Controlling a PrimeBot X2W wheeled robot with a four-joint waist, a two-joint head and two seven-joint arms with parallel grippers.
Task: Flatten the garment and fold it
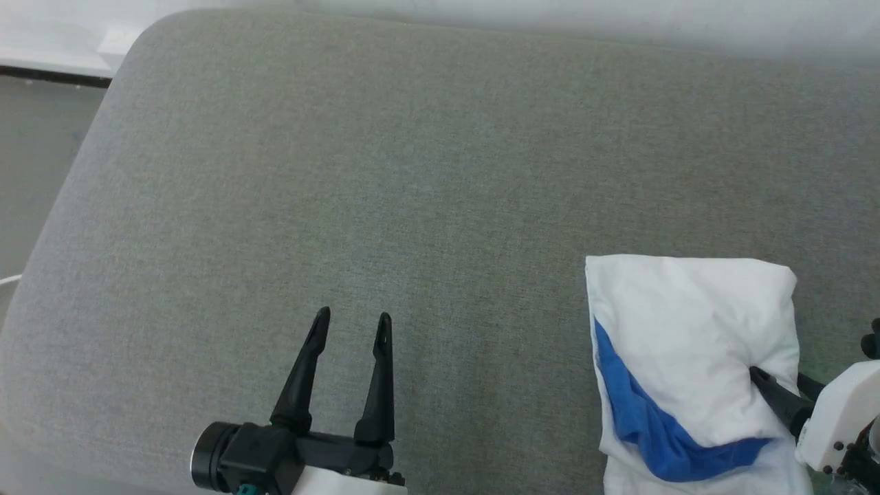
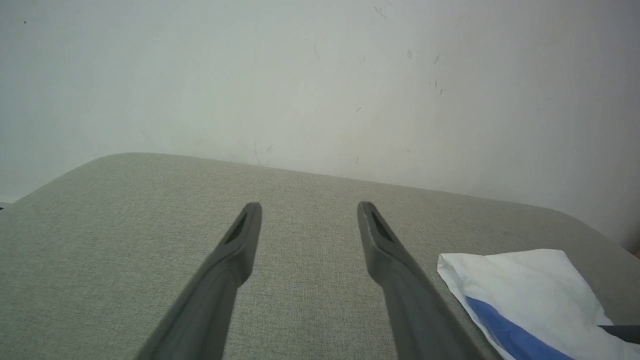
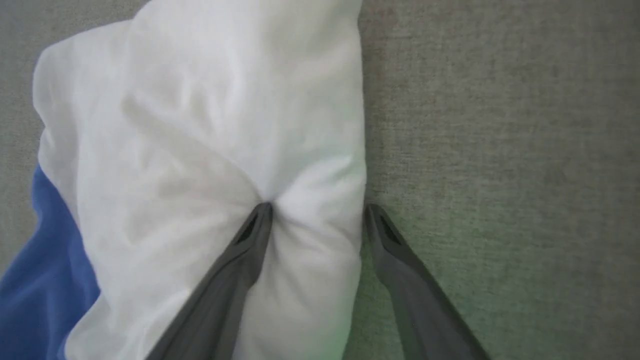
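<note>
The garment [image 1: 687,316] lies folded into a compact white bundle with a blue band showing along its near left side, at the lower right of the grey padded surface [image 1: 412,172]. My right gripper [image 1: 780,379] is open at the bundle's right edge. In the right wrist view one of its fingers [image 3: 240,250] presses a dimple into the white cloth of the garment [image 3: 200,125], while the other finger rests on the grey surface just beside the edge, so the right gripper [image 3: 317,207] straddles that edge. My left gripper [image 1: 353,316] hovers open over bare surface, well left of the garment [image 2: 525,280].
The grey surface [image 2: 125,225] has rounded far corners and ends at a pale wall [image 2: 320,75]. Floor [image 1: 34,172] shows beyond its left edge. Bare fabric stretches left of and behind the garment.
</note>
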